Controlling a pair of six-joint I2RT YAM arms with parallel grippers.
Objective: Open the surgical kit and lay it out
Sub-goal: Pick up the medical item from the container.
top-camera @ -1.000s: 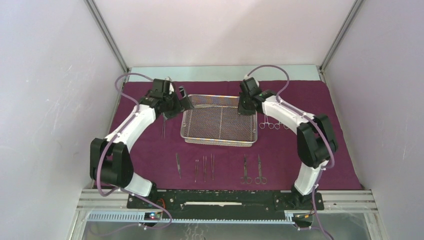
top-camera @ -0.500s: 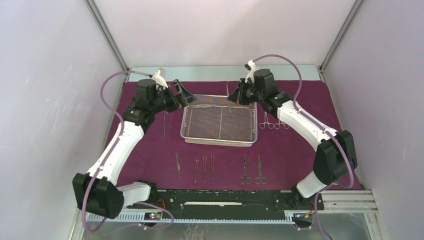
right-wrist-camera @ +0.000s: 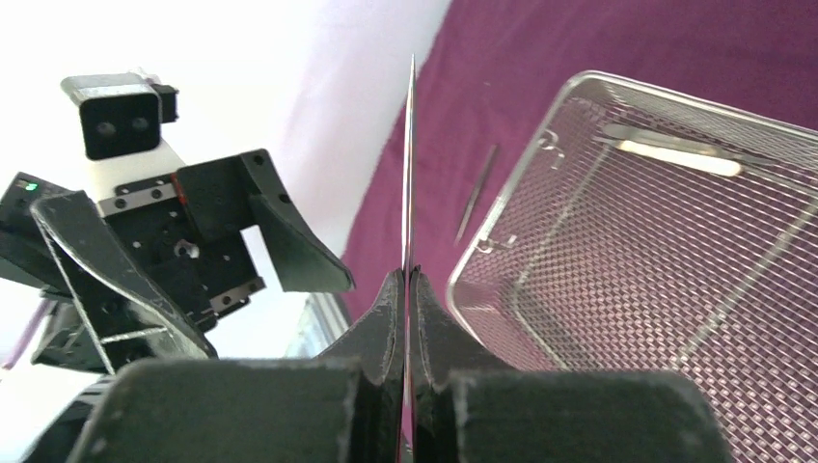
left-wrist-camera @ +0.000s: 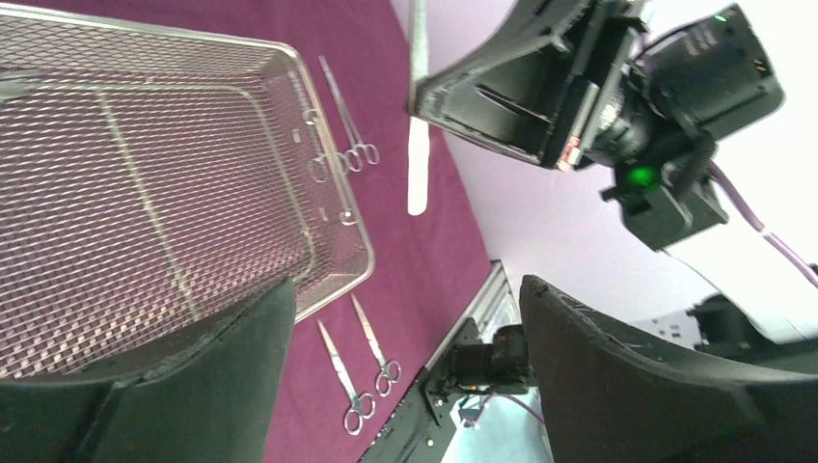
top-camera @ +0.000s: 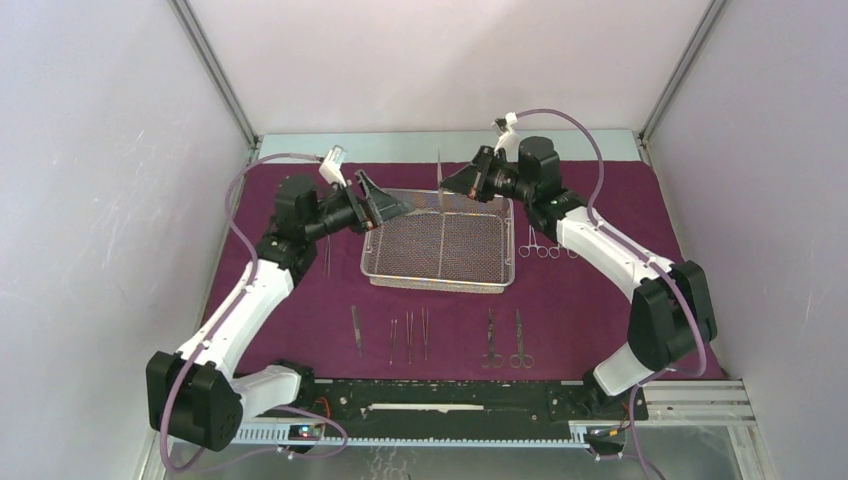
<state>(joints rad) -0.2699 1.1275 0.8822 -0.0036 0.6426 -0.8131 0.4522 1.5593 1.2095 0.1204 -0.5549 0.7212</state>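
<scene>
Between the closed fingers [right-wrist-camera: 386, 313] of the right gripper [right-wrist-camera: 406, 285] sits a slim steel instrument [right-wrist-camera: 409, 164]. It is pinched near its middle, and its long thin shape sticks out crosswise on both sides of the fingertips. Seen from above, these fingers hang over the far rim of the wire-mesh tray [top-camera: 440, 285]. Opposite them and near the held instrument, the left gripper [top-camera: 388, 207] has its fingers [left-wrist-camera: 193, 386] spread wide with nothing between them, over the tray's far left corner. Below both sets of fingers, two flat steel tools lie together inside the tray along its far wall. Outward from the right fingers, just beside the tray's right wall, a cluster of ring-handled clamps [top-camera: 545, 245] rests on the maroon cloth [top-camera: 620, 310]. Outward from the left fingers, a thin tool [top-camera: 327, 255] lies just beside the tray's left wall. Nearer the arm bases than either set of fingers, a row lies on the cloth: a single blade-like tool [top-camera: 356, 330], three slim tweezers [top-camera: 408, 337] and two scissors [top-camera: 505, 342].
</scene>
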